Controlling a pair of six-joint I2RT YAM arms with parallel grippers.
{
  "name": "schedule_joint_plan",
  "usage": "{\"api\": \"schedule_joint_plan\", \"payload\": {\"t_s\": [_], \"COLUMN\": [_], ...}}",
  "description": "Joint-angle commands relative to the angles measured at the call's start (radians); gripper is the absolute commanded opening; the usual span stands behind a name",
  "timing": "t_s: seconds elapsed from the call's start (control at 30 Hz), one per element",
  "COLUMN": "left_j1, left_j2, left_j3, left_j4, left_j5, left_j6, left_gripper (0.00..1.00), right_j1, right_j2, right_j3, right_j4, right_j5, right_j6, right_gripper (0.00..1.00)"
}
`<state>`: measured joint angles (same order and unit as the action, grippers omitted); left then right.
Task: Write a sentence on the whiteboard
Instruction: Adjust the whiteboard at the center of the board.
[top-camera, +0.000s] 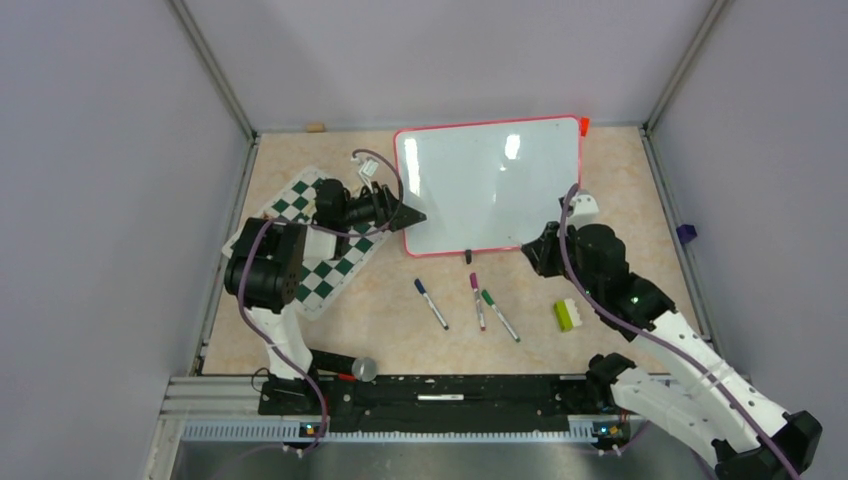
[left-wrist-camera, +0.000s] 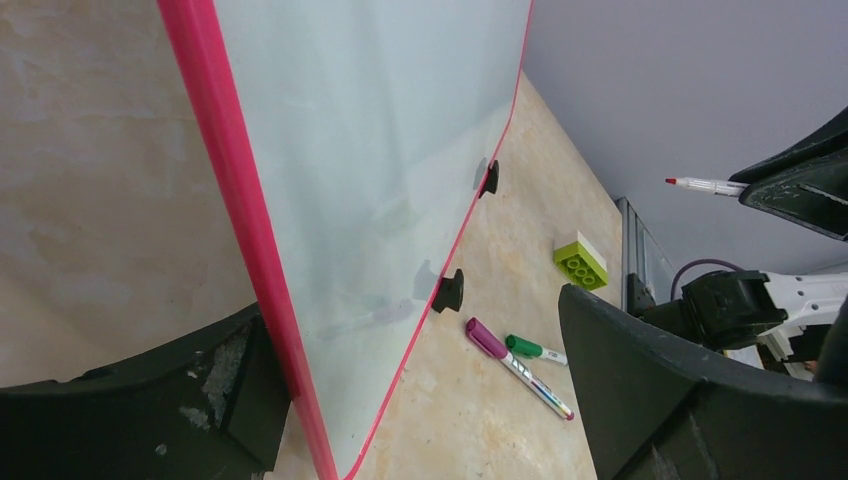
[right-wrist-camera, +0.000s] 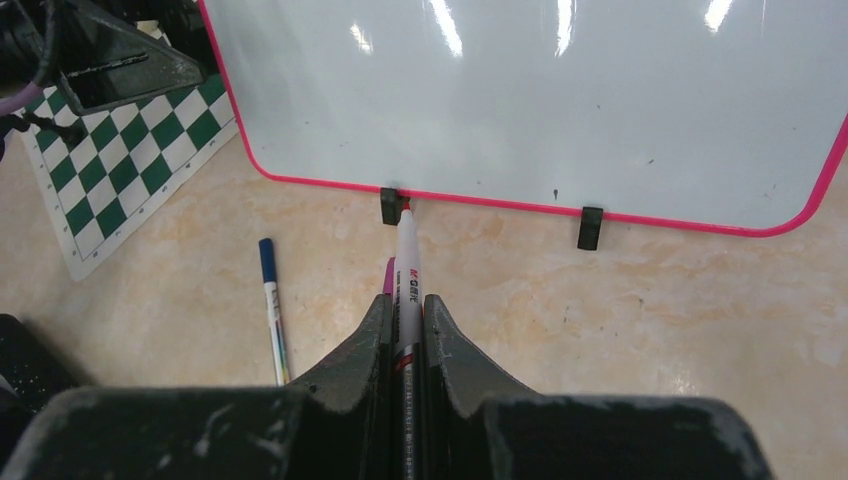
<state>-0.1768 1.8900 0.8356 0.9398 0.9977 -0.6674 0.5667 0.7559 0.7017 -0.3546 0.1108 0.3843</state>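
Right gripper (right-wrist-camera: 405, 300) is pinched shut on a marker (right-wrist-camera: 407, 255), uncapped, its red tip pointing at the whiteboard (top-camera: 490, 185). From that wrist the tip lines up with the lower frame by one black foot (right-wrist-camera: 393, 205), but the left wrist's view shows it in the air, apart from the white face. Left gripper (top-camera: 408, 216) stands wide, straddling the whiteboard's left edge, one finger (left-wrist-camera: 150, 420) against the pink frame and the other clear of it (steadying more than gripping, I judge). The whiteboard stands propped on its feet at the back middle of the worktop (top-camera: 380, 320), just beside the chess mat (top-camera: 320, 255).

As for progress: marker in hand, cap off, whiteboard braced, but the face is blank, bar a few specks I cannot read as ink. So all the writing is left. A blue pen (top-camera: 431, 303), a purple pen (top-camera: 477, 300), a green pen (top-camera: 500, 314) and a green brick (top-camera: 567, 315) lie on the worktop in front of the whiteboard.
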Motion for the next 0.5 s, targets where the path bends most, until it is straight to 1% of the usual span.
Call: {"api": "schedule_joint_plan", "payload": {"t_s": [0.0, 0.07, 0.2, 0.27, 0.33, 0.43, 0.47], "left_j1": [0.019, 0.03, 0.039, 0.039, 0.039, 0.041, 0.043], "left_j2": [0.024, 0.04, 0.082, 0.122, 0.18, 0.287, 0.311], "left_j3": [0.049, 0.059, 0.068, 0.082, 0.11, 0.166, 0.186], "left_j4": [0.034, 0.051, 0.151, 0.231, 0.382, 0.658, 0.678], "left_j5": [0.042, 0.056, 0.109, 0.14, 0.179, 0.216, 0.222], "left_j6": [0.0, -0.026, -0.099, -0.164, -0.29, -0.53, -0.567], "left_gripper": [0.99, 0.99, 0.99, 0.99, 0.99, 0.99, 0.99], "right_j1": [-0.01, -0.01, -0.01, -0.01, -0.01, -0.01, -0.01], "right_j2": [-0.038, -0.042, -0.038, -0.032, -0.028, -0.028, -0.029], "right_j3": [0.055, 0.055, 0.066, 0.075, 0.084, 0.087, 0.086], "right_j4": [-0.002, -0.001, 0.003, 0.006, 0.008, 0.016, 0.018], "right_j5": [0.005, 0.014, 0.019, 0.011, 0.003, -0.007, -0.009], "right_j6": [0.006, -0.004, -0.01, -0.011, -0.01, -0.004, -0.005], "right_gripper": [0.0, 0.0, 0.0, 0.0, 0.0, 0.0, 0.0]}}
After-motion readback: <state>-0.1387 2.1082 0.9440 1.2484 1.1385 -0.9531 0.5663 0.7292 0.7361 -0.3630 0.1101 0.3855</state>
